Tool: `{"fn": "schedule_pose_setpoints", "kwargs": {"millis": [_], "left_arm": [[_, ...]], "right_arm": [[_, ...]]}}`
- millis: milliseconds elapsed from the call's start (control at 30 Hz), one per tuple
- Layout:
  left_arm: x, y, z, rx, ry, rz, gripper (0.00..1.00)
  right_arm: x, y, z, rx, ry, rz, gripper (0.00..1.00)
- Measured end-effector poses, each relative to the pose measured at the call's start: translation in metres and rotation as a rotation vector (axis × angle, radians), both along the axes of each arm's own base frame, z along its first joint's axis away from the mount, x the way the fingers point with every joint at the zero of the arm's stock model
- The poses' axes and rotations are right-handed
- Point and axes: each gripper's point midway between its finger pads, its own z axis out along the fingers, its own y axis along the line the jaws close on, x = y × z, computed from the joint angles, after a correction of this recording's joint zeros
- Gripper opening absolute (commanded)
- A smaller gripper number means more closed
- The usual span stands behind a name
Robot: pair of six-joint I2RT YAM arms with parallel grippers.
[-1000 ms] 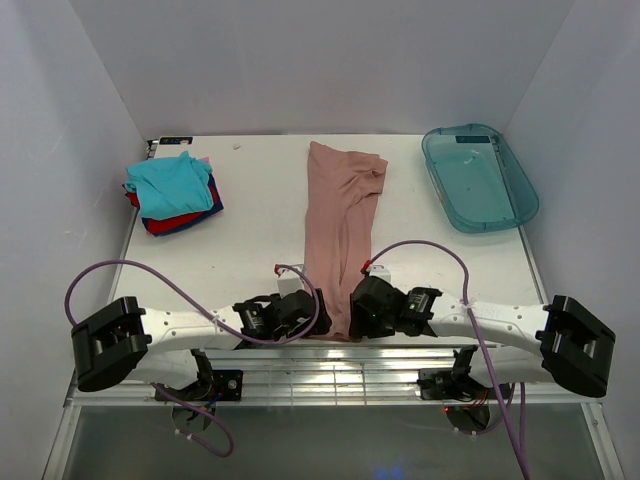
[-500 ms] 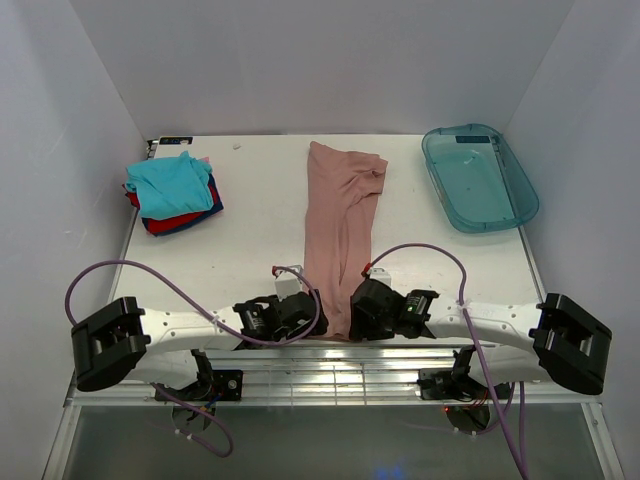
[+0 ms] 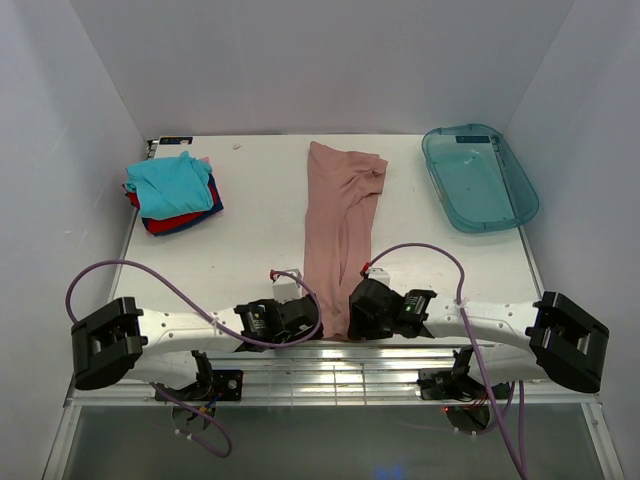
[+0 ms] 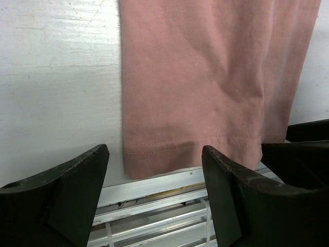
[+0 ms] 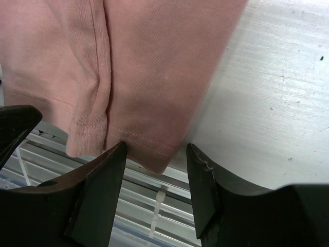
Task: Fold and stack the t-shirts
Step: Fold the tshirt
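The dusty-pink t-shirt [image 3: 340, 220] lies folded into a long strip down the table's middle, its hem at the near edge. Folded teal [image 3: 170, 182], red [image 3: 172, 219] and dark-blue [image 3: 168, 229] shirts sit stacked at the far left. My left gripper [image 3: 300, 325] is open at the hem's left corner; in the left wrist view the hem [image 4: 190, 149] lies between its fingers [image 4: 61, 195]. My right gripper [image 3: 355, 325] is open at the hem's right corner [image 5: 149, 149], its fingers [image 5: 100, 180] astride it, nothing held.
A translucent blue-green plastic tray [image 3: 524, 196] stands at the far right. The table's near edge is a metal rail [image 3: 330, 365] just under both grippers. White walls close in the left, back and right sides.
My left gripper has edged slightly nearer the table's front edge at the pink shirt's hem. The shirt has not moved.
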Motion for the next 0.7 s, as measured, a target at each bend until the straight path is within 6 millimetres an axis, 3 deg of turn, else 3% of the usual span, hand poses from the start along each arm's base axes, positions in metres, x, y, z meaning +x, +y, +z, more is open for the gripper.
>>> {"fn": "schedule_pose_setpoints", "kwargs": {"millis": [100,233,333,367,467,600,700], "left_arm": [[0.001,-0.004,0.0,-0.009,-0.004,0.0,0.82],[0.004,-0.011,-0.001,-0.019,-0.009,-0.004,0.71],[0.003,-0.013,-0.004,-0.019,-0.002,-0.009,0.52],[0.003,-0.014,-0.005,-0.017,0.003,-0.011,0.37],[-0.002,-0.014,-0.01,-0.01,0.027,-0.021,0.11],[-0.005,-0.017,-0.01,-0.017,0.043,-0.035,0.0],[-0.005,-0.019,-0.007,-0.008,0.045,-0.048,0.0]], "right_arm": [[0.002,0.002,0.0,0.002,-0.004,-0.001,0.57],[0.004,0.007,0.0,0.012,-0.011,0.002,0.55],[0.005,0.01,-0.001,0.016,-0.014,0.01,0.4],[0.005,0.01,-0.002,0.014,-0.014,0.013,0.24],[0.004,0.011,-0.002,0.018,-0.007,0.016,0.08],[0.003,0.011,0.0,0.021,-0.005,0.016,0.08],[0.002,0.008,0.003,0.013,-0.008,0.017,0.08]]}}
